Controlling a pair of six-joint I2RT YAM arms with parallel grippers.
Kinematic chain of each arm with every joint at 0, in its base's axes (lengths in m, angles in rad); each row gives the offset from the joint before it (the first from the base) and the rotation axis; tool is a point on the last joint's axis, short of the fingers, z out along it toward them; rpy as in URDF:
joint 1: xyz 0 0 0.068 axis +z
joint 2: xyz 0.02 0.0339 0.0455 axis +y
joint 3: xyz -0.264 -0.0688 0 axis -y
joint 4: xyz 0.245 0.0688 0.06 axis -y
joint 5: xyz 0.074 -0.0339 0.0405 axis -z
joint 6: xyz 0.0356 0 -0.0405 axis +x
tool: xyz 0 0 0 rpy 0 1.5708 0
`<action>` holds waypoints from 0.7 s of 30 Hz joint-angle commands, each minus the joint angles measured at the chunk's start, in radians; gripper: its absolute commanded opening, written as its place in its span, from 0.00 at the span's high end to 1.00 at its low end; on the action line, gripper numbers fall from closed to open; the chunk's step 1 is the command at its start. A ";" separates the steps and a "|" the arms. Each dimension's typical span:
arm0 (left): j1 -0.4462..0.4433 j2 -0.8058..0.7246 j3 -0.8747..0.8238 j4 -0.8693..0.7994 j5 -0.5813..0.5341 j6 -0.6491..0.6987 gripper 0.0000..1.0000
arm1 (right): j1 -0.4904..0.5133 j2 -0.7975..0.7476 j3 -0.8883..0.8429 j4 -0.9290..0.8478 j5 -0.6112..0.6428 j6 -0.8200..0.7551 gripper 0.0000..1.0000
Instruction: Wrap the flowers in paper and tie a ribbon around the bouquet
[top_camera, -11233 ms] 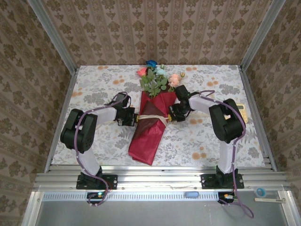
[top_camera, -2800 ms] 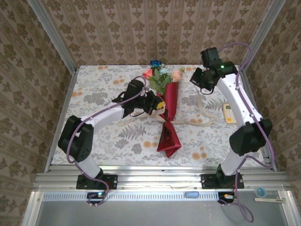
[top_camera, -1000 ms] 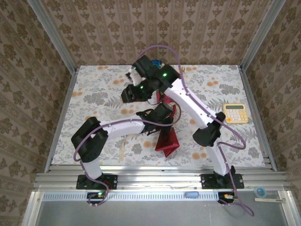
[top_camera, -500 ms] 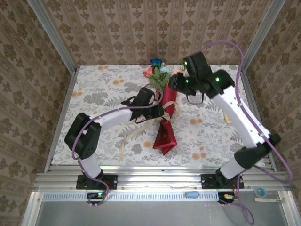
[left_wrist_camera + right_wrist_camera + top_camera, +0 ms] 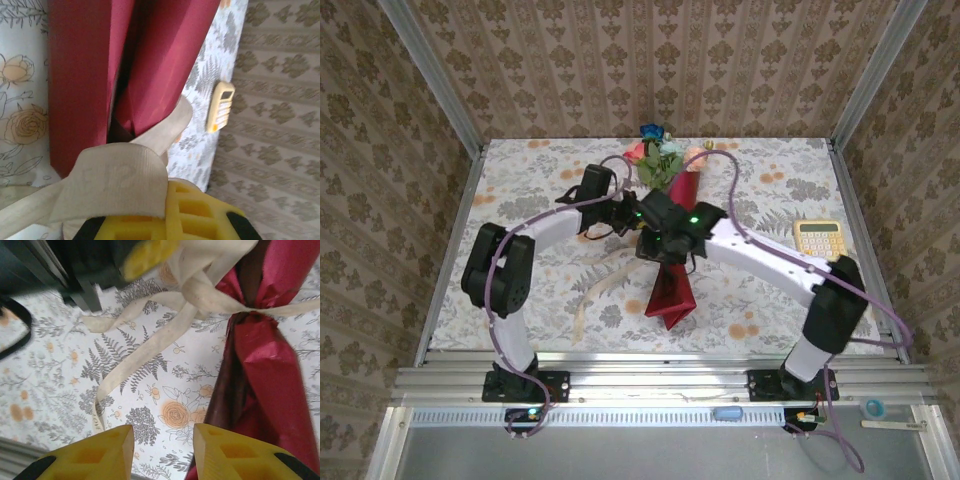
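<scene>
Left gripper (image 5: 145, 215) pinches the ribbon (image 5: 120, 175) cinched round the bouquet (image 5: 265, 365); right gripper (image 5: 162, 445), spread, probably must catch 1 loose tail to knot.

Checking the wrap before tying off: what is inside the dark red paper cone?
Pink, blue and pale flower heads with green leaves poke out of the dark red paper cone's far end. The stems are covered by the paper; how far down they reach cannot be seen.
</scene>
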 commanded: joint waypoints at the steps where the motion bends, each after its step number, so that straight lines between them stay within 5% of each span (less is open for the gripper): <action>1: 0.018 0.037 0.013 0.090 0.093 -0.115 1.00 | 0.052 0.111 0.078 -0.039 0.118 0.083 0.61; 9: 0.072 0.099 -0.003 0.217 0.137 -0.266 1.00 | 0.066 0.335 0.152 -0.004 0.212 0.218 0.57; 21: 0.098 0.173 0.018 0.254 0.167 -0.324 1.00 | 0.067 0.584 0.377 -0.088 0.230 0.180 0.54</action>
